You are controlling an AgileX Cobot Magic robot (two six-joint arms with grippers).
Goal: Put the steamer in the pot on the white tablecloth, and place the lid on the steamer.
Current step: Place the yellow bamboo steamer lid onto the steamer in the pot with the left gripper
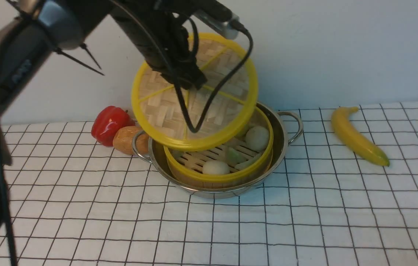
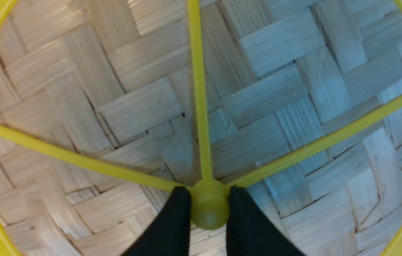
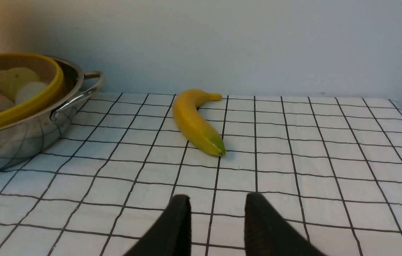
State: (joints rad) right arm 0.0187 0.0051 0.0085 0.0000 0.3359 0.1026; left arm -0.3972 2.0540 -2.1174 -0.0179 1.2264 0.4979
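White tablecloth (image 1: 305, 221): black-gridded, bare in the foreground, carrying everything else.
Right gripper (image 3: 215, 213): low over the cloth, off to the pot's right, jaws parted, nothing between them.
Pot (image 1: 284, 147): stainless, two loop handles, standing on the cloth mid-table.
Steamer (image 1: 227, 176): already seated inside the pot, upright, pale buns (image 1: 215, 168) on its slats.
Lid (image 1: 161, 111): aloft, tilted with its spoked face toward the camera, low edge overlapping the steamer's far-left rim in the front view; touching or just clear, impossible to tell.
Left gripper (image 2: 210, 193): pinched tight on the lid's centre hub (image 2: 209, 213), reaching down from above.
Key relation: steamer below the hub and a little to its right; round lid, so no long axis, only tilt to remove.
Next move, by judgement: level out, shift right, lower rim onto rim; left arm's job, right arm well apart.
Behind: red pepper (image 1: 109, 123) and brown roll-like item (image 1: 126, 139) side by side at the pot's left handle; banana (image 1: 356, 136) away to the right.
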